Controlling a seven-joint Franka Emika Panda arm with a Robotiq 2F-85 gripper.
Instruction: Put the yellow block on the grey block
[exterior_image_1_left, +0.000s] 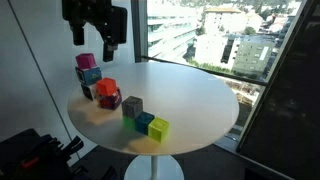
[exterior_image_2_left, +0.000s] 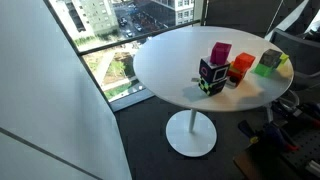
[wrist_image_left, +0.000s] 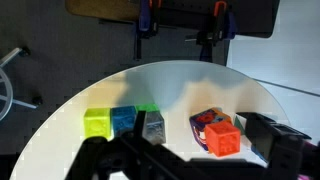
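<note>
Left of centre in the wrist view, the yellow block (wrist_image_left: 98, 122) sits on the desk (wrist_image_left: 240, 90), touching a blue block (wrist_image_left: 123, 120), with the grey block (wrist_image_left: 153, 127) just right of that. Upper left in an exterior view, I see my claw (exterior_image_1_left: 96, 42) up high, jaws apart, empty.

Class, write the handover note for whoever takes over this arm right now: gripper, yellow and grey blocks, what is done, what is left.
Gripper: open, empty, raised above the table.
Yellow block: on the table at one end of a short row, beside a blue block.
Grey block: on a green block on the blue block's other side, nothing on top of it.
Done: nothing yet; yellow is untouched.
Left: go down to yellow, grip it, lift it, set it on grey, release.
</note>
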